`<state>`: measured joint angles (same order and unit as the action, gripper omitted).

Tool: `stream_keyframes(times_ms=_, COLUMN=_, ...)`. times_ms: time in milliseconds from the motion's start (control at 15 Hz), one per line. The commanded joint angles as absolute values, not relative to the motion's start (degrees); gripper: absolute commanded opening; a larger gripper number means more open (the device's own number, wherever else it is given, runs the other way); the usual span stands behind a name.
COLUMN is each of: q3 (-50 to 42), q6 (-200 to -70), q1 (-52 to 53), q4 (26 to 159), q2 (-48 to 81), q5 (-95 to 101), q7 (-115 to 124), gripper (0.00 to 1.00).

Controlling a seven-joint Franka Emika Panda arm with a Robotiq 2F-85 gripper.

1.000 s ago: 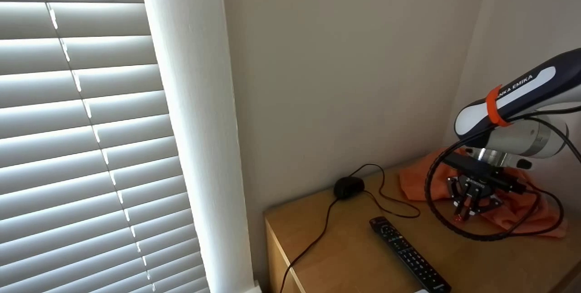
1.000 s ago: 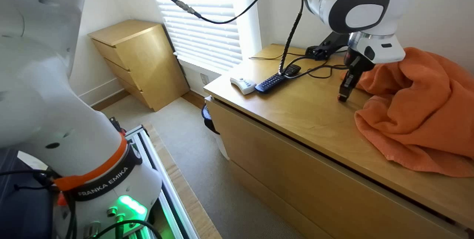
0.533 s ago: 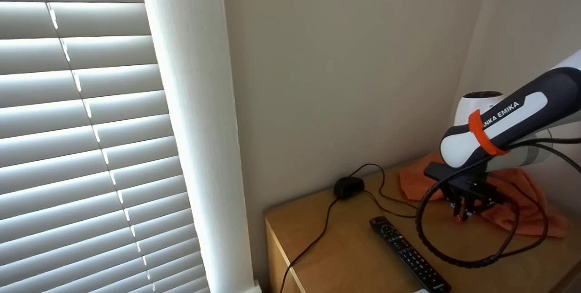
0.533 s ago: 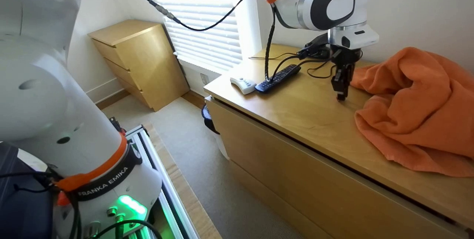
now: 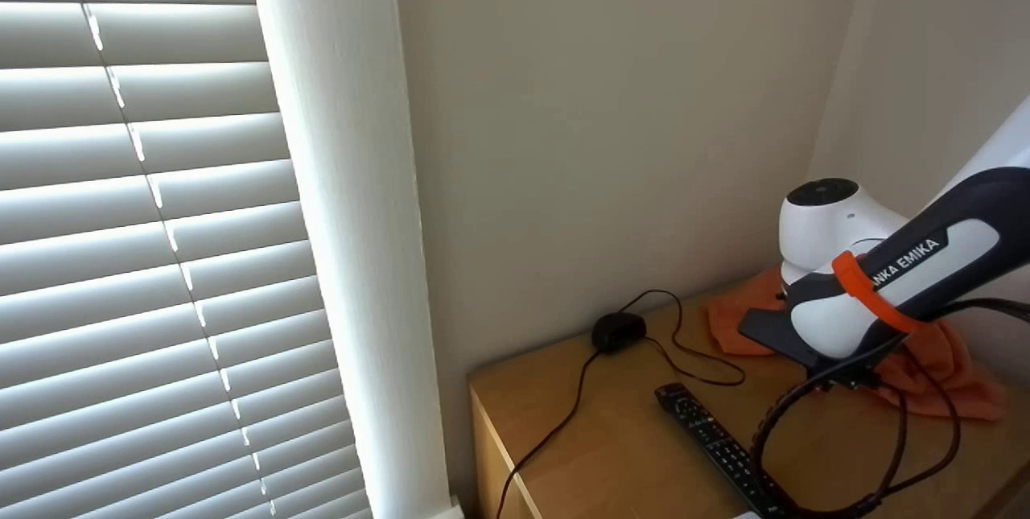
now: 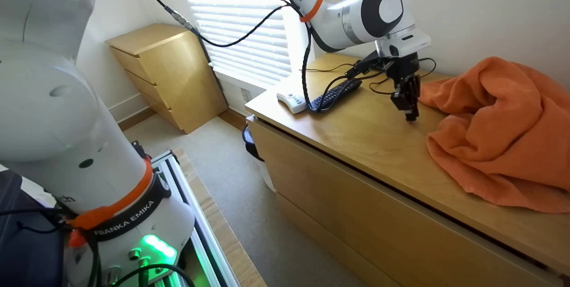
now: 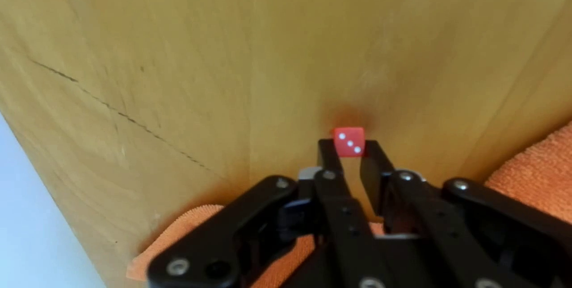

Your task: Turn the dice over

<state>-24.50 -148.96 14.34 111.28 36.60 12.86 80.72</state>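
The gripper (image 7: 349,150) holds the red die (image 7: 350,141) between its fingertips (image 7: 328,156), jaws nearly together on it, at or just above the dresser top (image 6: 369,129). Only the tips bear on the die; pressing it against the dresser top during rotation could cause slipping.

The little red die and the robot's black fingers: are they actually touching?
Touching. The wrist view shows the gripper holding the red die between its two fingertips, with no gap visible on either side.
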Motion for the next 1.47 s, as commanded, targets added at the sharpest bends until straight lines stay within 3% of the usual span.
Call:
stream_keyframes(times_ms=0, q3=-28.3, q6=-153.4, q1=18.6, q4=114.9, q2=36.9, q5=20.1, q7=89.3, gripper=0.07)
stream_keyframes(times_ms=533, q3=-32.3, q6=-153.4, q1=23.7, q4=115.4, q2=39.1, q5=32.1, q7=101.0, gripper=0.05)
stream_keyframes(times_ms=800, q3=-32.1, q6=-152.9, q1=24.0, q4=115.2, q2=39.4, q5=36.1, q7=104.5, gripper=0.38)
stream_keyframes(times_ms=1000, q3=-31.6, q6=-152.6, q1=23.6, q4=115.2, q2=39.7, q5=38.3, q7=106.6, gripper=0.54)
stream_keyframes(times_ms=1067, q3=-31.4, q6=-152.5, q1=23.4, q4=115.2, q2=39.6, q5=38.8, q7=107.1, gripper=0.69)
stream_keyframes(times_ms=1133, q3=-30.5, q6=-153.2, q1=22.4, q4=115.5, q2=38.9, q5=38.8, q7=106.7, gripper=0.78)
stream_keyframes(times_ms=1333, q3=-27.6, q6=-152.8, q1=19.2, q4=115.4, q2=36.9, q5=37.3, q7=103.5, gripper=0.99)
stream_keyframes(times_ms=1400, q3=-26.0, q6=-152.1, q1=17.4, q4=115.7, q2=35.7, q5=36.2, q7=101.1, gripper=1.00)
